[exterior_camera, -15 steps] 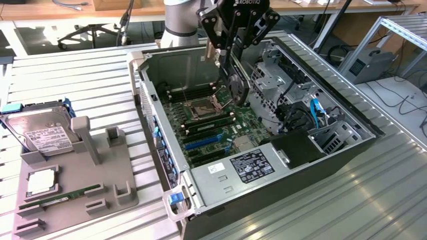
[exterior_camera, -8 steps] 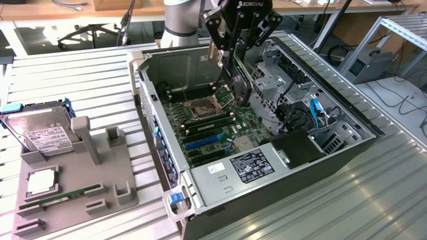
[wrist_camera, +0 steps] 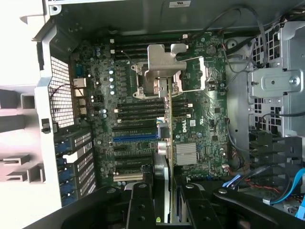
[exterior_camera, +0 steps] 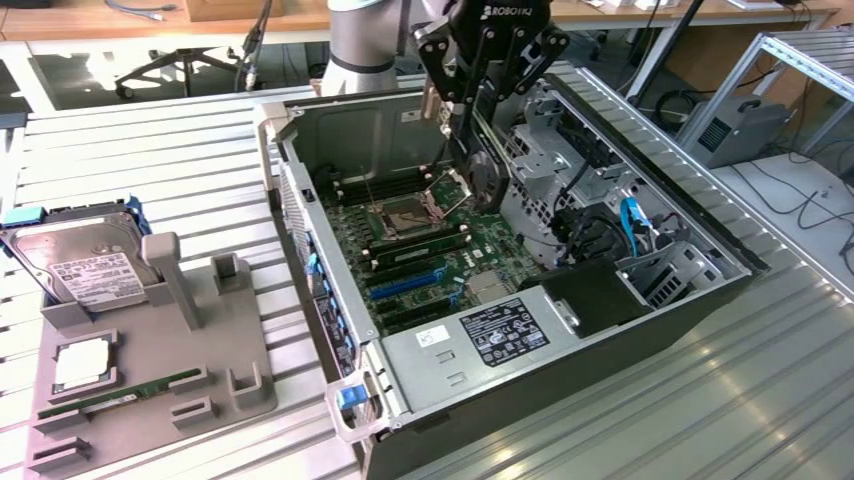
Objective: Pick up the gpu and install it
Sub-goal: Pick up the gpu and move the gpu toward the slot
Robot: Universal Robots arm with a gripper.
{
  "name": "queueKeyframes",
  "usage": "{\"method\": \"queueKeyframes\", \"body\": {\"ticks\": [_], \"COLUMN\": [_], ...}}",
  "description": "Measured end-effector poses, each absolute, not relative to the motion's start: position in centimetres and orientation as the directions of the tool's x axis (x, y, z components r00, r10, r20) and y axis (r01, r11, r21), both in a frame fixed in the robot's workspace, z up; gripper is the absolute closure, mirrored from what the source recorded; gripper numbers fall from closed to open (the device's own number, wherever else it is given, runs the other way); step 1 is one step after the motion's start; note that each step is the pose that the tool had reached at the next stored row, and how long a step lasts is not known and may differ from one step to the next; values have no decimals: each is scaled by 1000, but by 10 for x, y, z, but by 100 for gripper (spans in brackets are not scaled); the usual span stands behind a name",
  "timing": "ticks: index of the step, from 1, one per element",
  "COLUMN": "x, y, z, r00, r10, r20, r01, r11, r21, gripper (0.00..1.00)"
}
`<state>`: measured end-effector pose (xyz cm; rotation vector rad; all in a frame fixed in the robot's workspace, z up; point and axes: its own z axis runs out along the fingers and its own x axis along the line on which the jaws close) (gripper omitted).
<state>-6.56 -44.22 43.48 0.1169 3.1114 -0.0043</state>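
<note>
My gripper [exterior_camera: 485, 95] hangs over the open computer case [exterior_camera: 320, 120] and is shut on the gpu [exterior_camera: 478, 165], a thin dark card held on edge with its silver bracket [exterior_camera: 433, 100] towards the case's back wall. In the wrist view the gpu [wrist_camera: 169, 119] shows edge-on between my two black fingers [wrist_camera: 141, 205], its bracket [wrist_camera: 164, 59] out in front. The card is in the air above the green motherboard [wrist_camera: 95, 95], over the CPU socket [exterior_camera: 400, 215]. The blue expansion slot [wrist_camera: 136, 137] lies beside the card's line, apart from it.
A grey parts fixture [exterior_camera: 234, 385] on the table at the exterior view's left holds a silver hard drive [exterior_camera: 80, 265], a chip [exterior_camera: 83, 362] and a green RAM stick [exterior_camera: 120, 393]. Inside the case are a power supply [exterior_camera: 501, 330], a metal drive cage [exterior_camera: 561, 165] and blue cables [exterior_camera: 630, 218].
</note>
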Motion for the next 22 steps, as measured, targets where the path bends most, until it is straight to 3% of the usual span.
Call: {"method": "queueKeyframes", "body": {"ticks": [22], "x": [-48], "y": [-441], "z": [431], "r00": [-997], "r10": [75], "r20": [-28], "r01": [75], "r11": [997], "r21": [-3], "gripper": [73]}}
